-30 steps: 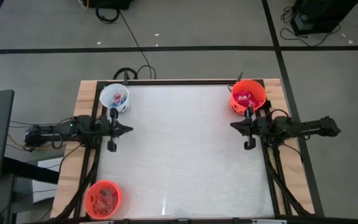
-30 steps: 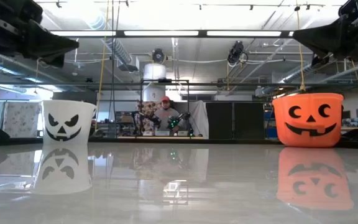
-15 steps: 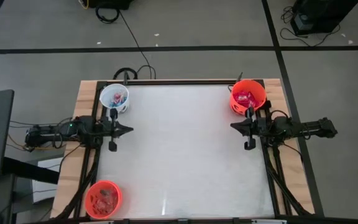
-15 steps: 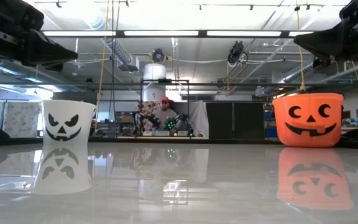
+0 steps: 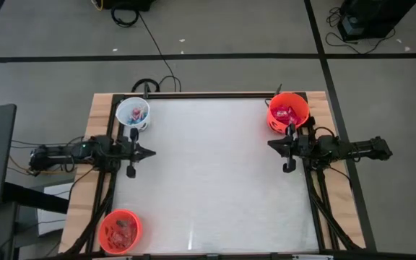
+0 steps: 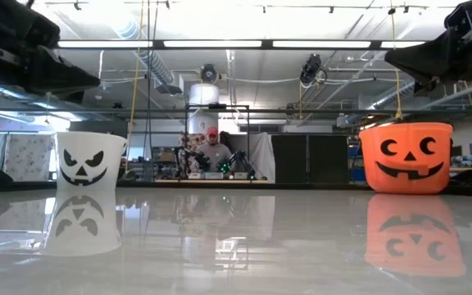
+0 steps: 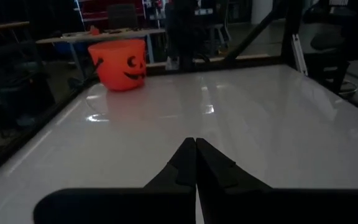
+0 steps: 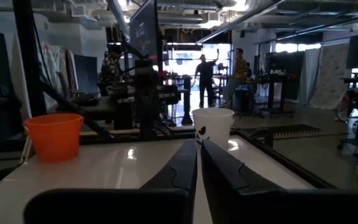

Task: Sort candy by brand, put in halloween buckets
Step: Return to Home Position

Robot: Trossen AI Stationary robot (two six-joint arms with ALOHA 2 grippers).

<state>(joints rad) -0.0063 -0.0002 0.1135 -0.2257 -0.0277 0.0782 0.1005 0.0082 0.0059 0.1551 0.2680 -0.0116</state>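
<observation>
Every candy (image 5: pixel 286 113) you can see lies in the white bucket (image 5: pixel 119 110), far orange bucket (image 5: pixel 306 108) or near orange bucket (image 5: pixel 102 225). That explains both arms parked at the surface (image 5: pixel 215 173) edges, left fingers (image 7: pixel 182 165) and right fingers (image 8: pixel 182 165) together, empty.

Candy (image 5: pixel 285 113) inside the buckets (image 5: pixel 120 109) is too small to tell brands.

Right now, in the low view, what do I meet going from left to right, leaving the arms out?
white bucket → person in the room behind → orange bucket
</observation>
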